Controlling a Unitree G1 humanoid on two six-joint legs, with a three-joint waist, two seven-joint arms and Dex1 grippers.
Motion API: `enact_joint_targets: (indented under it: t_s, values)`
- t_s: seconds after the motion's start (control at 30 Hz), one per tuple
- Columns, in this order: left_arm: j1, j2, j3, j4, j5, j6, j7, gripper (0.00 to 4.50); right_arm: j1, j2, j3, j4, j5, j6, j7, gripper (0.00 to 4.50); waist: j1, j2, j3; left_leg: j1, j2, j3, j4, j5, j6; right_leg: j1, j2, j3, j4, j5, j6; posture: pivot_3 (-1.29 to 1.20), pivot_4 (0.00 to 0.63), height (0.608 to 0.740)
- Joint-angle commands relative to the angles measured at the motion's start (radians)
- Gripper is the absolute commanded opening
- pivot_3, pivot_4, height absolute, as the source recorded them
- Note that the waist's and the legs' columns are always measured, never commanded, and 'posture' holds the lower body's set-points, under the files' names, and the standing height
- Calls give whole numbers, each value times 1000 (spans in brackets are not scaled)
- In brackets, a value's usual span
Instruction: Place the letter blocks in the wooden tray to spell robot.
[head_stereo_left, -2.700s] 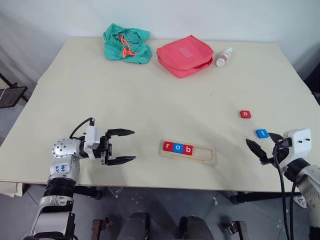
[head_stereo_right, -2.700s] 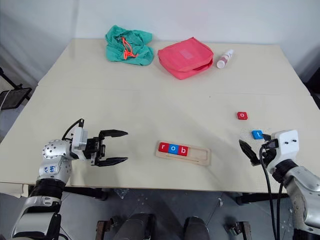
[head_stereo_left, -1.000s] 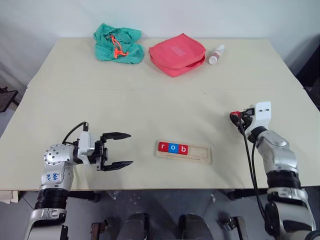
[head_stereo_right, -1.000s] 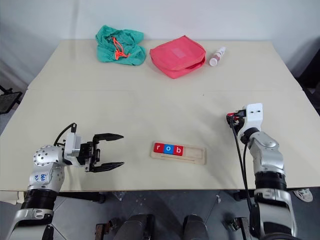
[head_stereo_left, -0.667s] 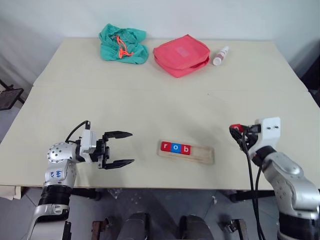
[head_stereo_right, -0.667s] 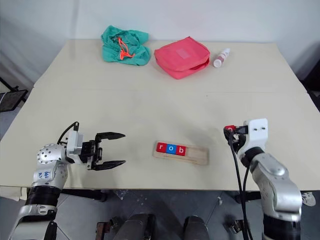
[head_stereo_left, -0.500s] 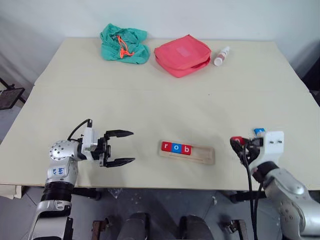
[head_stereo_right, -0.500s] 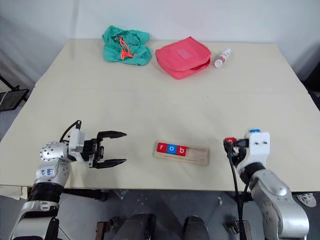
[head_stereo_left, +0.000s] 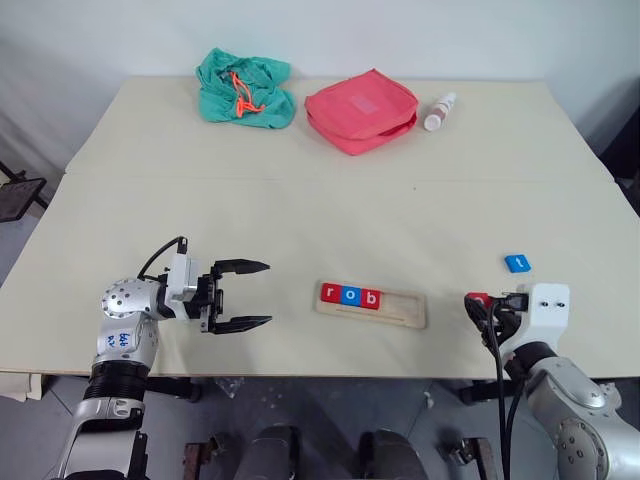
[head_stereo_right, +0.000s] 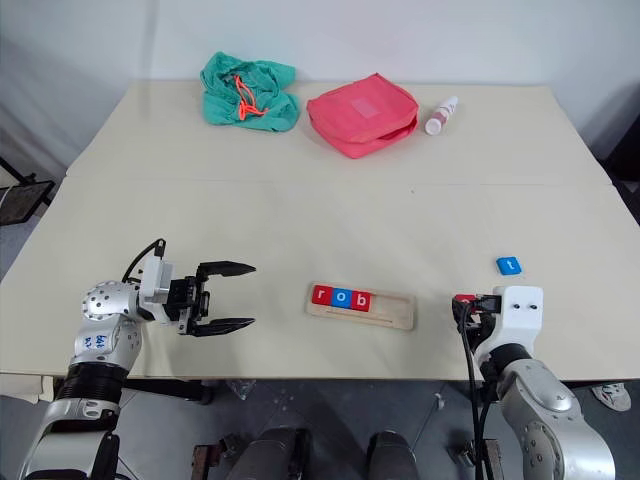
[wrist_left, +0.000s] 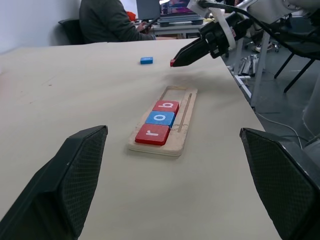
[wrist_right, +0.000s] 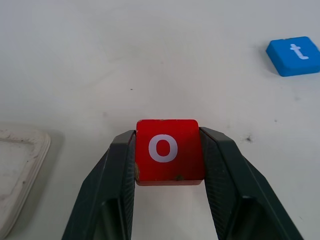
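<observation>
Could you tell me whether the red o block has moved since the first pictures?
Yes. The o block, now in the right hand, has come nearer than the t block.

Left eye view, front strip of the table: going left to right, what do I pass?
Left gripper, jaws open → wooden tray holding the r, o, b blocks → right gripper, jaws shut on the red o block → blue t block.
</observation>
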Motion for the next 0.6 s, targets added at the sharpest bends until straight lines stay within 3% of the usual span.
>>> enact_joint_targets:
  t_s: [0.03, 0.27, 0.5, 0.6]
  values:
    - [3, 8, 10, -32, -6, -2, 9, 4500, -3, -12, -21, -4, 2, -30, 10, 2208, -1, 0, 0, 0, 0, 0, 0, 0, 0, 0, 0, 0, 0, 0, 0, 0, 150, 740]
    - [9, 14, 14, -36, -8, -1, 16, 4500, 26, -11, -25, -15, -2, -63, 18, 4474, -1, 0, 0, 0, 0, 0, 0, 0, 0, 0, 0, 0, 0, 0, 0, 0, 150, 740]
    - [3, 9, 10, -30, -7, -1, 18, 4500, 64, -132, -74, -14, 36, -98, 165, 4474, -1, 0, 0, 0, 0, 1, 0, 0, 0, 0, 0, 0, 0, 0, 0, 0, 150, 740]
    - [-4, 3, 7, -24, -5, -4, 21, 4500, 76, -266, -105, 31, 66, -110, 323, 4474, -1, 0, 0, 0, 0, 1, 0, 0, 0, 0, 0, 0, 0, 0, 0, 0, 150, 740]
